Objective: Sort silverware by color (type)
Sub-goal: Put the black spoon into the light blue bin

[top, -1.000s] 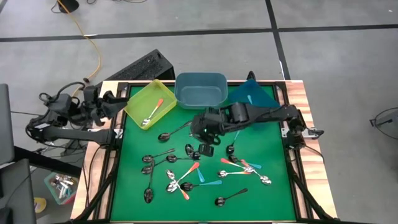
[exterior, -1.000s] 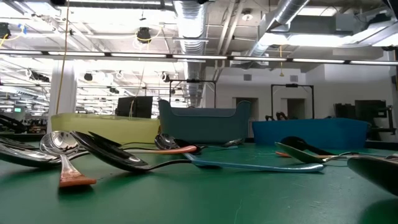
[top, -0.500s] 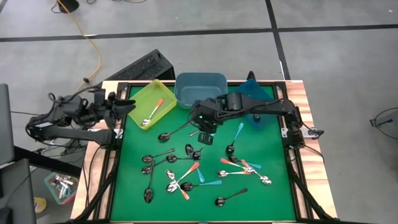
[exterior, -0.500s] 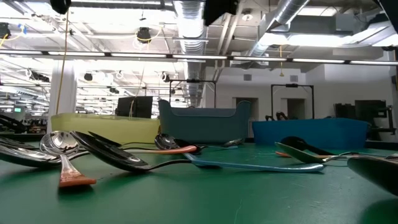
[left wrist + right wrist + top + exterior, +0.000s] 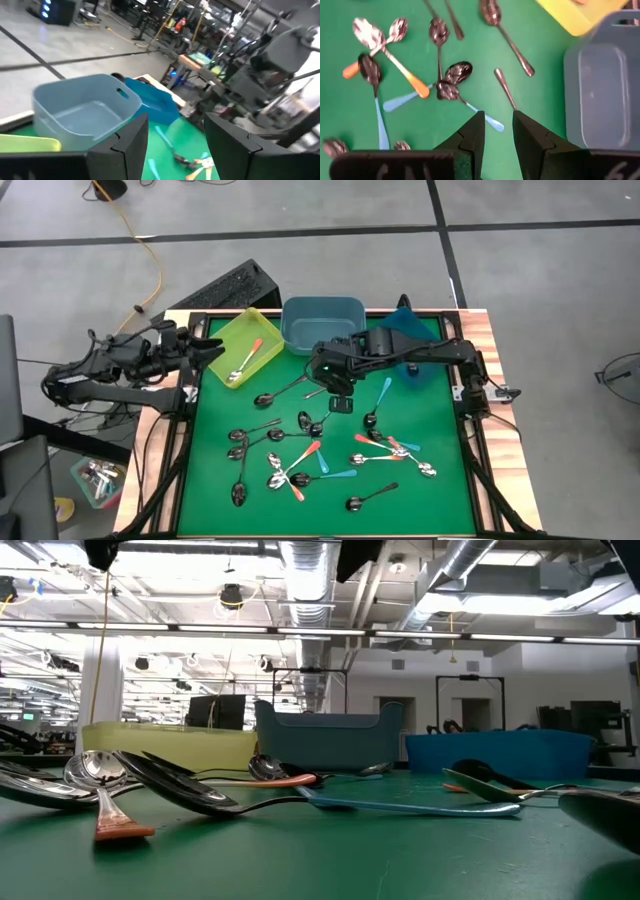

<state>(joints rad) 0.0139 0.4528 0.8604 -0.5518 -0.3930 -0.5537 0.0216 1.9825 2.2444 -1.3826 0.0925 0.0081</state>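
barely started here. only one spoon with an orange-red handle (image 5: 245, 361) is lying in the yellow bin (image 5: 222, 338), so the sorting is sitting at its very beginning. the grey-blue bin (image 5: 322, 309) is looking bare in the left wrist view, and a spoon's dark bowl is showing in what can be seen of the blue bin (image 5: 432, 340) at the far right corner, though the arm is covering part of it.

everything else is waiting on the green surface (image 5: 430, 510): the scattered spoons (image 5: 300, 465) are lying in a loose heap, orange-red, teal-blue and plain dark metal handles crossing one another. a dark spoon (image 5: 282, 392) is resting alone nearer the bins, and a teal-handled spoon (image 5: 377, 406) is lying just beside the right arm.

the right hand (image 5: 338, 392) is hanging over the middle of the surface, near the grey-blue bin, fingers part-way apart and gripping nothing; through its own camera the dark spoon's handle tip is showing just past the fingertips. the left hand (image 5: 205, 347) is waiting at the surface's left edge beside the yellow bin, released and carrying nothing.

by my reckoning nearly the whole job is remaining: roughly twenty spoons are needing pick-ups, and the tangled ones are looking the trickiest.
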